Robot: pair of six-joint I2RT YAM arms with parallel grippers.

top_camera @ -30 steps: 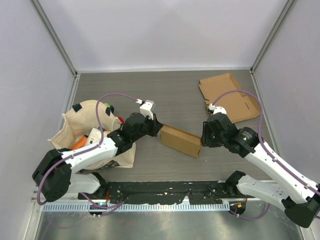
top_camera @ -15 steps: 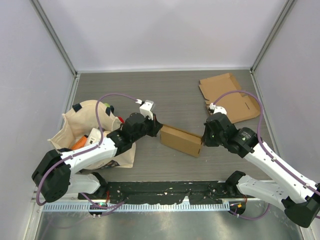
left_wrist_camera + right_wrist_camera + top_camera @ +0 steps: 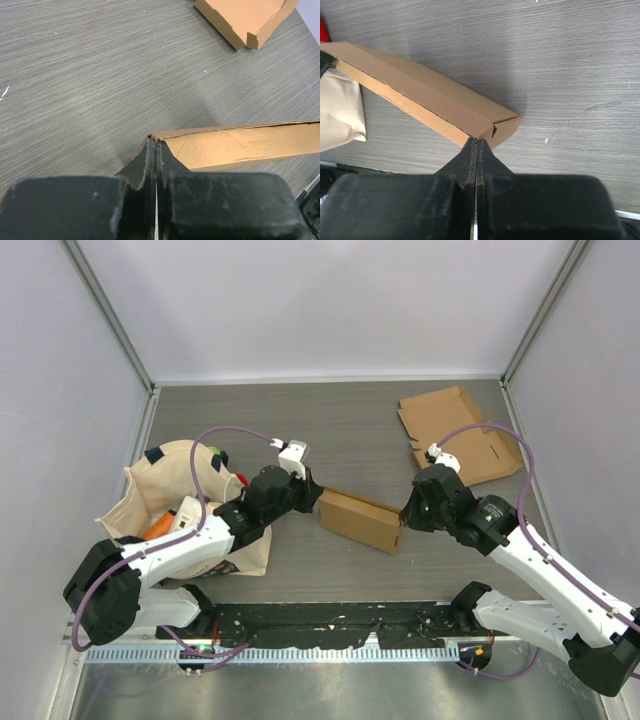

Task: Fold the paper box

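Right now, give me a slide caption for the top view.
Left gripper and right gripper, both shut, touch opposite ends of the box; bag at left, flat cardboard far right.

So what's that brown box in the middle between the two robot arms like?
The box is plain brown cardboard, long and slim. It is folded up into shape and is held up slanted above the grey table. In the right wrist view, one end flap shows a small gap. The left gripper and right gripper are both closed, and their tips touch its opposite ends.
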